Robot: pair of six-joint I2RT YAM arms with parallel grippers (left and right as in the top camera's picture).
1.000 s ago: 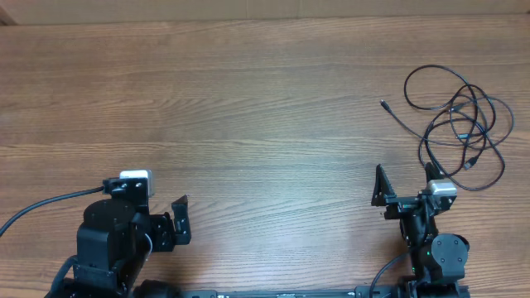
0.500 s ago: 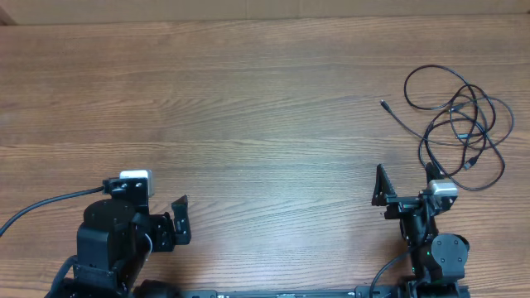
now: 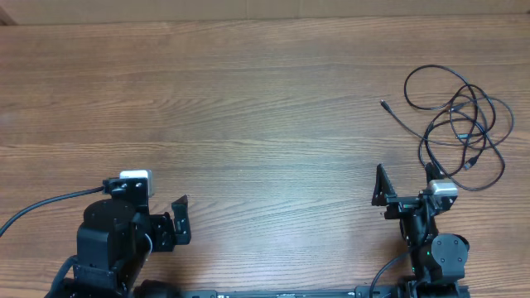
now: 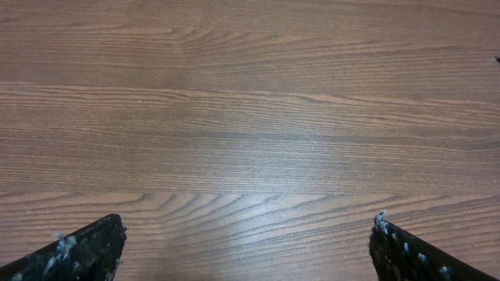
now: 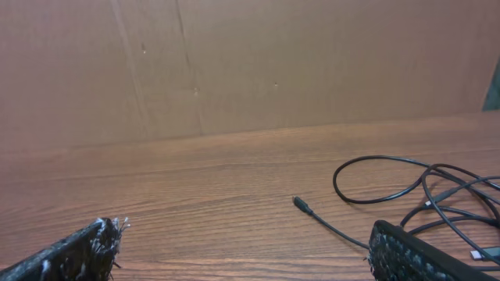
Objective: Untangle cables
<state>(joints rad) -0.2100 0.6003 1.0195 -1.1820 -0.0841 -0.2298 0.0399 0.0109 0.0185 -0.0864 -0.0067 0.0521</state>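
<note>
Change: nothing has moved; both arms sit as they did a second ago.
Right fingers (image 5: pixel 406 254): spread wide, gripping nothing.
Left fingers (image 4: pixel 78 250): also released and empty, with only bare table (image 4: pixel 250 117) between them.
Cables (image 3: pixel 460 128): one tangle, ahead of the right fingers and off to their right, well apart from the left fingers.
Plug (image 5: pixel 299 204): ahead, between the right fingers, its cord running into the loops.
Advice: pinch just behind that plug first and draw it out slowly. Bring your left arm across to pin the heap.
</note>
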